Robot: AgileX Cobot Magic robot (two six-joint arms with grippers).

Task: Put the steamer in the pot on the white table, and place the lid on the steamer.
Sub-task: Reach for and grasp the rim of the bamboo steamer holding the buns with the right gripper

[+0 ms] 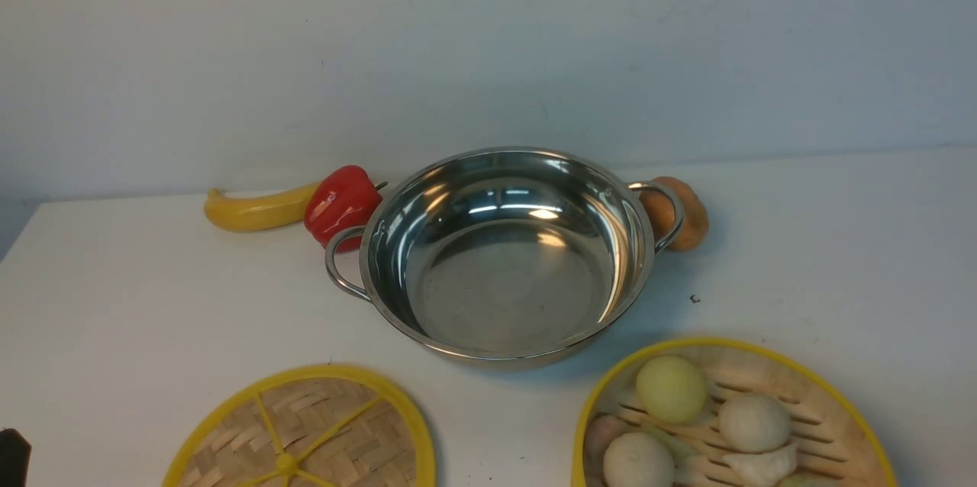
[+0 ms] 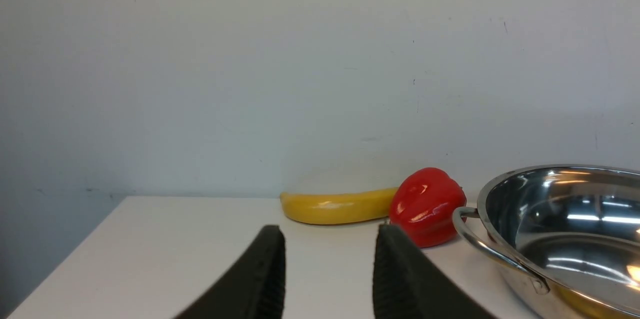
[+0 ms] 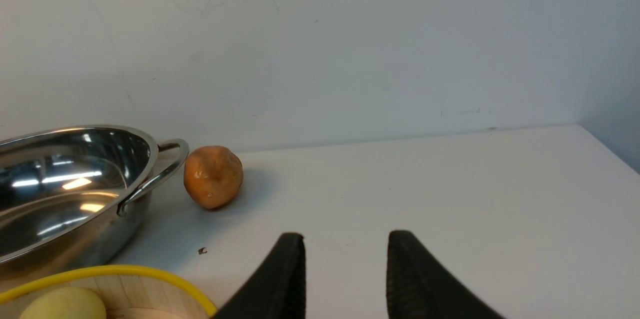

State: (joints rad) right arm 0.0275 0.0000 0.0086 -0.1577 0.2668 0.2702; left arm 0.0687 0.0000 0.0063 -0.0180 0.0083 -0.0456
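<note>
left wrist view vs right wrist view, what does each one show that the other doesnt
Only the left wrist view shows the banana, the red bell pepper beside it, and the left hand, open and empty.

Only the right wrist view shows the orange-brown potato-like piece, the yellow rim of the steamer with a pale yellow bun inside, and the right hand, open and empty.

Both show the empty pot, one loop handle each, the white table and the pale wall.
</note>
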